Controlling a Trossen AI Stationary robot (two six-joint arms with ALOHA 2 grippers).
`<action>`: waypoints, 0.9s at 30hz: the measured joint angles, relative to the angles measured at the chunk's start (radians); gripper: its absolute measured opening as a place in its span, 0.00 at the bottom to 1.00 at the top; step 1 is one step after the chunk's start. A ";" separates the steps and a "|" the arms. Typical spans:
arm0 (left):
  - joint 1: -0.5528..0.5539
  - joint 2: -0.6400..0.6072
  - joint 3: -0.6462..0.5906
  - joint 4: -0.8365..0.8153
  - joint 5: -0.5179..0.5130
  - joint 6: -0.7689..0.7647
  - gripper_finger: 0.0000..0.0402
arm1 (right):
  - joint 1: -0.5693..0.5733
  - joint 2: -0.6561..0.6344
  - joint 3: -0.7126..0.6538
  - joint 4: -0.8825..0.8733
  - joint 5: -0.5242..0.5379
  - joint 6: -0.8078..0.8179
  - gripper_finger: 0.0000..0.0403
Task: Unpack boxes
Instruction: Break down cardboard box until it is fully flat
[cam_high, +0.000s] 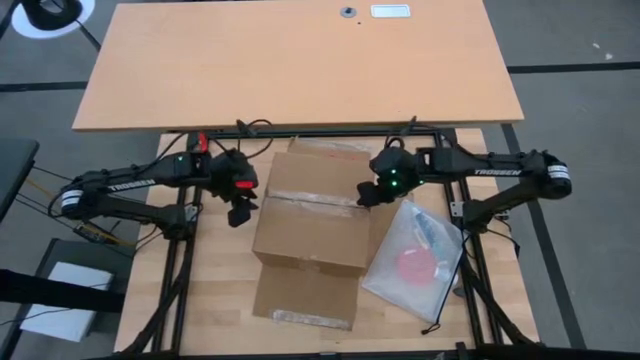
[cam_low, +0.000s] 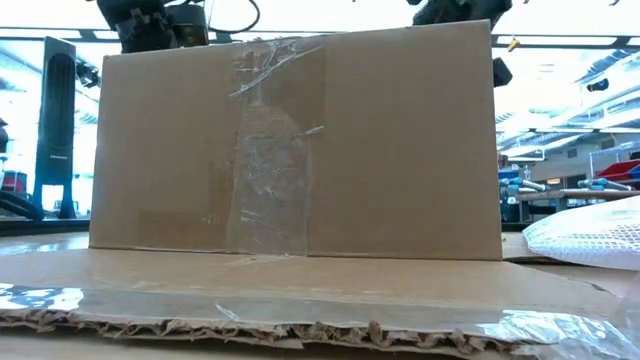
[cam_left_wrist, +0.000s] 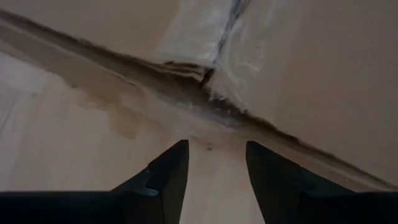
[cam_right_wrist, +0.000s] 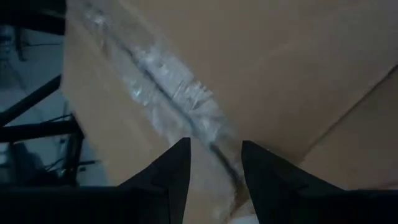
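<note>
The brown cardboard box (cam_high: 310, 215) stands in the middle of the table, a taped seam (cam_high: 312, 198) running across its top. One flap (cam_high: 305, 297) lies flat toward the near edge and another (cam_high: 325, 150) sticks out at the far side. In the low view its near wall (cam_low: 400, 140) fills the picture, with clear tape (cam_low: 270, 150) down it. My left gripper (cam_high: 238, 208) hangs open by the box's left side, its fingers (cam_left_wrist: 177, 171) over bare table at the box's bottom edge (cam_left_wrist: 205, 81). My right gripper (cam_high: 372, 195) is open at the box's right top edge, over the seam (cam_right_wrist: 180, 93).
A clear plastic bag (cam_high: 415, 258) with a red item inside lies on the table right of the box, also seen in the low view (cam_low: 590, 235). A larger wooden table (cam_high: 300, 60) stands beyond the far edge. Bare tabletop (cam_high: 220, 300) lies left of the near flap.
</note>
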 joint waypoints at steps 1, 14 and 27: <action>0.000 0.000 0.007 0.000 0.003 -0.005 0.43 | 0.000 -0.008 0.008 -0.008 -0.014 -0.003 0.36; 0.000 -0.003 0.052 0.067 -0.009 -0.168 0.43 | -0.017 -0.075 0.026 -0.070 -0.025 -0.220 0.36; -0.034 -0.011 0.023 0.089 -0.014 -0.270 0.43 | -0.032 -0.217 -0.097 -0.150 -0.004 -0.129 0.58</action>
